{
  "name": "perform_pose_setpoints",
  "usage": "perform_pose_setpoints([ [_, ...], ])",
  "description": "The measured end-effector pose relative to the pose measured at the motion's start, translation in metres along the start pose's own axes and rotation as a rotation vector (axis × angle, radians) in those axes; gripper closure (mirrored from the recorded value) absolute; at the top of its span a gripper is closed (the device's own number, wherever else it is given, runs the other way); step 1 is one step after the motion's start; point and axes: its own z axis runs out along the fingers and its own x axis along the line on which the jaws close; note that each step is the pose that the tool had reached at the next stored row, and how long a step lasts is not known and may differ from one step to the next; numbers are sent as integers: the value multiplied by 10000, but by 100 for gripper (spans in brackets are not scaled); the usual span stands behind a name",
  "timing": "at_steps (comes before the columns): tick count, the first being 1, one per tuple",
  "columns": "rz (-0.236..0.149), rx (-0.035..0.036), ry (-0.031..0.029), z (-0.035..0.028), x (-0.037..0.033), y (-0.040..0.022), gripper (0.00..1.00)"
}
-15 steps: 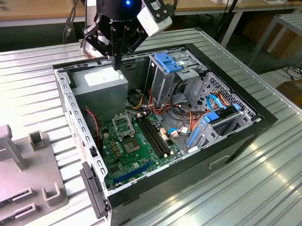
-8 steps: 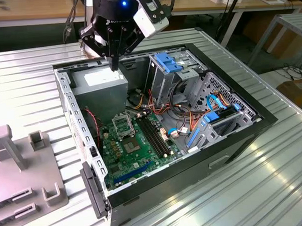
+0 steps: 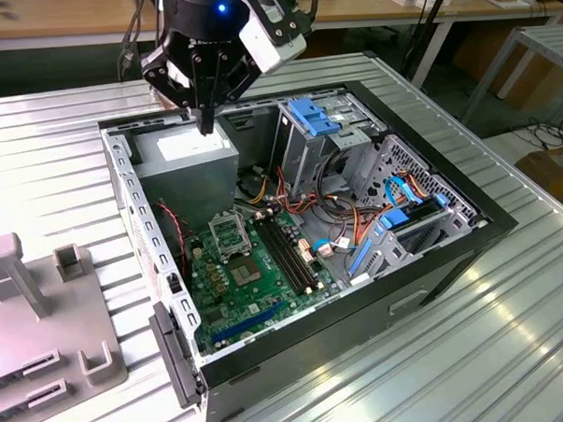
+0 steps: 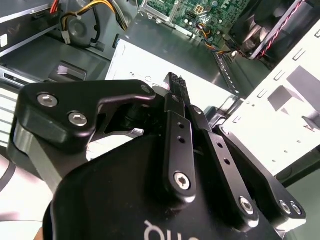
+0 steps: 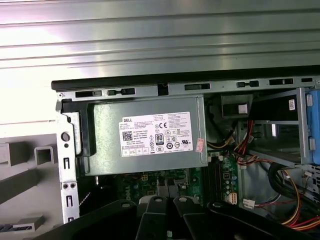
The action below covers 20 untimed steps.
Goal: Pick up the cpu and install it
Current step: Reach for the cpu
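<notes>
One open computer case [image 3: 488, 223] sat on one ribbed metal table [image 3: 512, 350], with one grey fixture [image 3: 43, 315] beside it. Inside were one green motherboard [image 3: 238, 288], one CPU socket [image 3: 228, 234] and one grey power supply [image 3: 186, 164] bearing one white label [image 5: 155, 132]. One gripper [image 3: 206, 121] hung above them.

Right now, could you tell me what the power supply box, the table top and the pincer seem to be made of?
The power supply box: grey sheet metal, matte, with a flat panel and a paper-like label. The table top: ribbed, brushed metal, probably aluminium, judging by its silvery sheen. The pincer: black, satin metal or hard plastic, bolted links.
</notes>
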Motion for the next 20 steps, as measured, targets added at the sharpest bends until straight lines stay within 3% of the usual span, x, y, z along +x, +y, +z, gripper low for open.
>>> perform_pose_setpoints([
  [20, 3, -10, 48, 29, 165, -14, 89],
])
